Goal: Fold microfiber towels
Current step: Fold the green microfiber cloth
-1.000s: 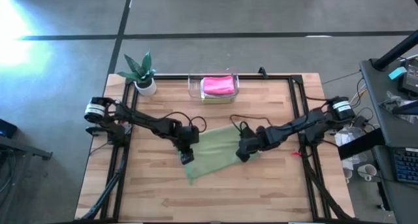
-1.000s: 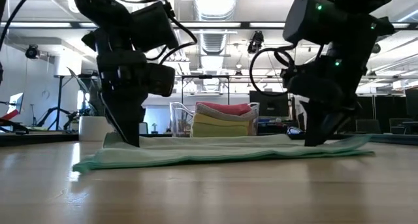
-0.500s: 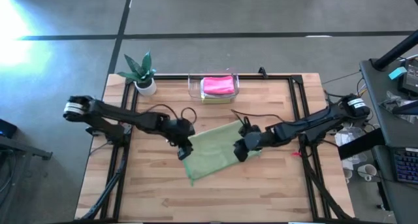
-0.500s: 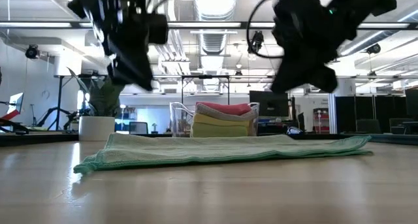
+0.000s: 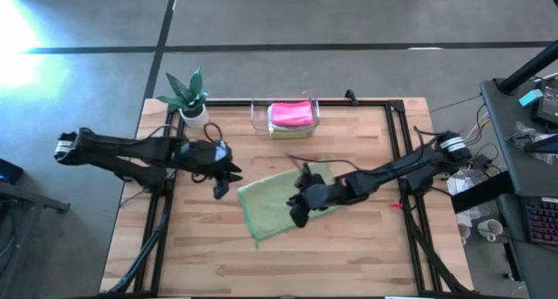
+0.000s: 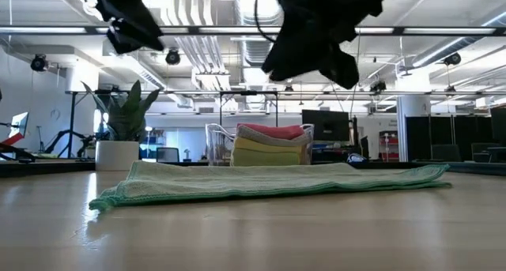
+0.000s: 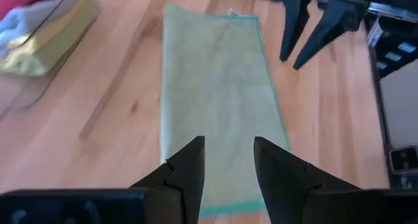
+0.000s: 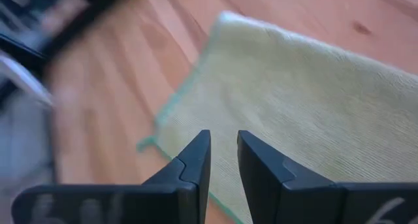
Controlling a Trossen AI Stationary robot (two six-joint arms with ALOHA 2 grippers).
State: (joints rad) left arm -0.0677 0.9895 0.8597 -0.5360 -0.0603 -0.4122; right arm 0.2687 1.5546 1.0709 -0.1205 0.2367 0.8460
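I see the sage green towel (image 5: 277,203) folded to a long strip mid-worktop, further folds seemingly left; pink and yellow towels (image 5: 291,116) sit stacked in the clear bin (image 5: 260,116); left gripper (image 5: 221,185) and right gripper (image 5: 298,214) hover empty, jaws slightly spread.

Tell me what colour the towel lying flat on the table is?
Sage green towel, clearest in the high view.

The sage green towel (image 5: 277,201) is showing soft, matt, finely ribbed cloth; the table (image 5: 349,247) is showing smooth, faintly glossy wood planks.
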